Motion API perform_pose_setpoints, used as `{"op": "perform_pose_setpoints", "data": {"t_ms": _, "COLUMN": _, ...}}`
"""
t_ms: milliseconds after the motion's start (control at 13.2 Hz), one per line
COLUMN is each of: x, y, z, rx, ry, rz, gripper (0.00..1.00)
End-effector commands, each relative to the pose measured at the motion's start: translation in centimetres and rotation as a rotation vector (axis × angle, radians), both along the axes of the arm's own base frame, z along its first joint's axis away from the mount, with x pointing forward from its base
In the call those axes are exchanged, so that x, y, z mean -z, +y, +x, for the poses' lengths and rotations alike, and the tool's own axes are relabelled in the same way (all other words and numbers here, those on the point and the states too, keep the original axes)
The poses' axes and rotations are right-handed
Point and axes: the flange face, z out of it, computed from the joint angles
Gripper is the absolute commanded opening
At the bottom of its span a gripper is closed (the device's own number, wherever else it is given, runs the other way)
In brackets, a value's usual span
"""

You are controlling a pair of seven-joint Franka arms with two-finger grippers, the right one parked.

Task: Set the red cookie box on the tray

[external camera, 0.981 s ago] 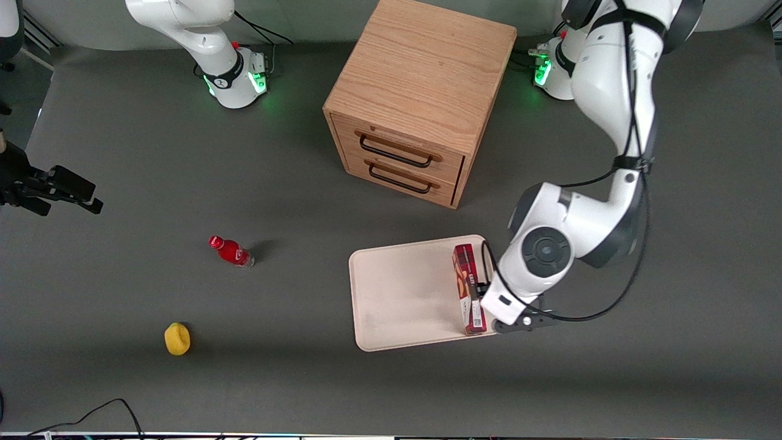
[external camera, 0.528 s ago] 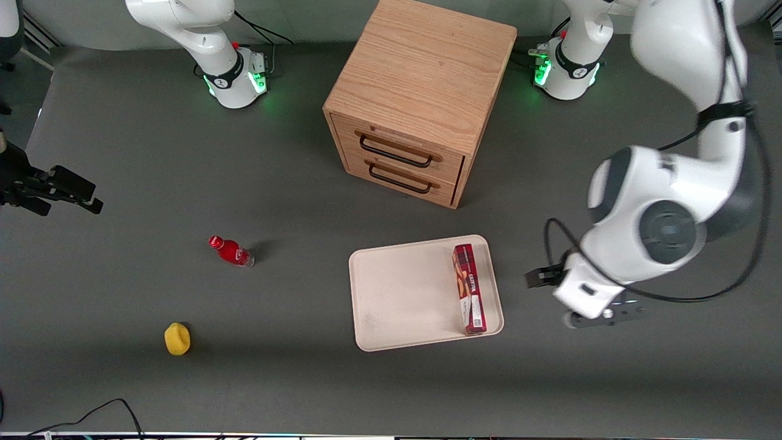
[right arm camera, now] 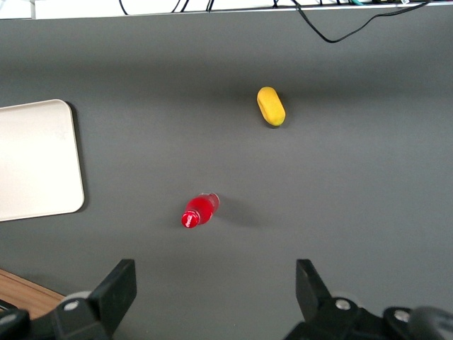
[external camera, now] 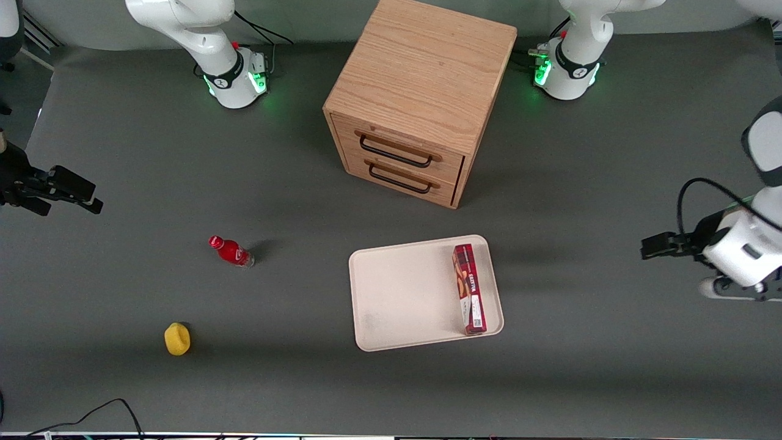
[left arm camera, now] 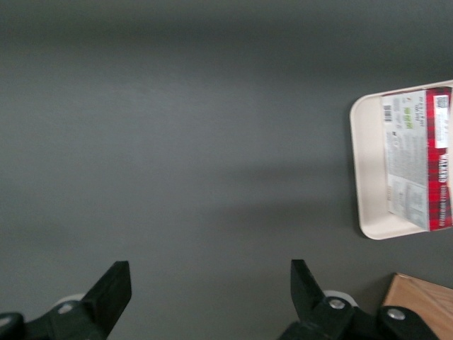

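The red cookie box (external camera: pixel 469 288), a long narrow carton with plaid sides and a white label patch, stands on its long narrow edge on the tray (external camera: pixel 403 293) along the tray's edge toward the working arm. The tray is pale cream, flat, rounded at its corners, and rests on the counter in front of the drawers. The claw (left arm camera: pixel 211 297) hovers over bare counter, well apart from both, fingers spread.

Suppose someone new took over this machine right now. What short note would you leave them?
Gripper: open, holding nothing, over bare table toward the working arm's end, well away from the tray.
Long narrow red cookie box: standing on its long narrow edge on the large pale cream rectangular tray, along the tray edge nearest the working arm.
Done: box is on the tray and released.
Left: nothing for the placement, apparently; perhaps only parking the arm.
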Motion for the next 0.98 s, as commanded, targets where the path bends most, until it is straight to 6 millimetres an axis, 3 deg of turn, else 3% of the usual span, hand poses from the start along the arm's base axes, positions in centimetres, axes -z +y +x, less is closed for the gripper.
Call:
{"op": "perform_pose_setpoints", "data": {"t_ms": 0, "x": -0.2, "y": 0.8, "z": -4.9, "rx": 0.003, "ry": -0.058, "rz": 0.004, "gripper": 1.00}}
{"op": "perform_pose_setpoints", "data": {"t_ms": 453, "x": -3.9, "y": 0.5, "z": -5.4, "rx": 0.005, "ry": -0.082, "rz": 0.085, "gripper": 1.00}}
{"op": "perform_pose_setpoints", "data": {"t_ms": 906, "x": -4.5, "y": 0.2, "z": -4.3, "rx": 0.010, "ry": -0.072, "rz": 0.087, "gripper": 1.00}}
